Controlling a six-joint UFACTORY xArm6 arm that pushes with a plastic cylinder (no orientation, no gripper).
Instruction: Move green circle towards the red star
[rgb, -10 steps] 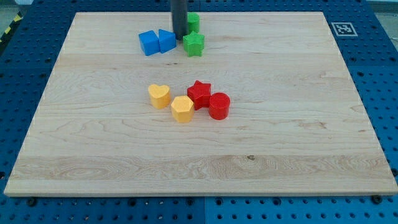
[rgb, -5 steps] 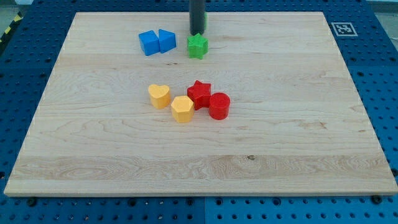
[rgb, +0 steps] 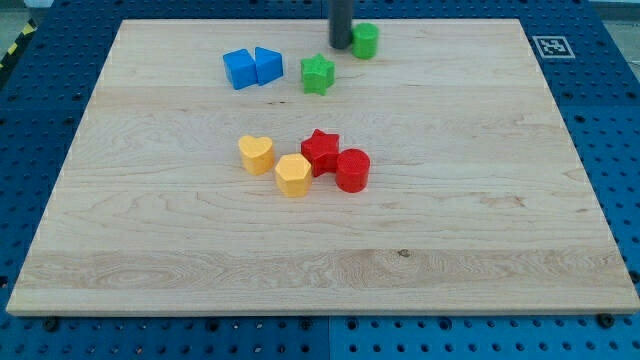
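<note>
The arm carries no jaws, so nothing is held or gripped; it ends in a straight dark rod, and my tip (rgb: 341, 46) rests on the pale wooden table (rgb: 480, 230) near the view's top edge. The tip stands just at the view's left side of the small green circle block (rgb: 365, 40), close enough that they appear to touch, though the camera view does not settle whether there is a thin gap between them.

The green circle block sits near the table's top edge, a little right of the middle. Below it and to the view's left lies the green star block (rgb: 318, 74), apart from the tip. Further left, two blue blocks lie side by side and touching: a blue cube-like block (rgb: 240, 69) and a blue angular block (rgb: 268, 65) whose exact shape is hard to make out.

The red star block (rgb: 321, 151) lies near the table's middle, well apart from the green circle block and lower in the view. It touches a red cylinder block (rgb: 352, 170) on its lower right and a yellow hexagon-like block (rgb: 294, 175) on its lower left. A yellow heart block (rgb: 256, 154) sits just beside the yellow hexagon-like block, to the view's left.

A black-and-white square marker (rgb: 549, 45) is fixed at the table's top right corner. The table rests on a blue perforated base (rgb: 620, 120).
</note>
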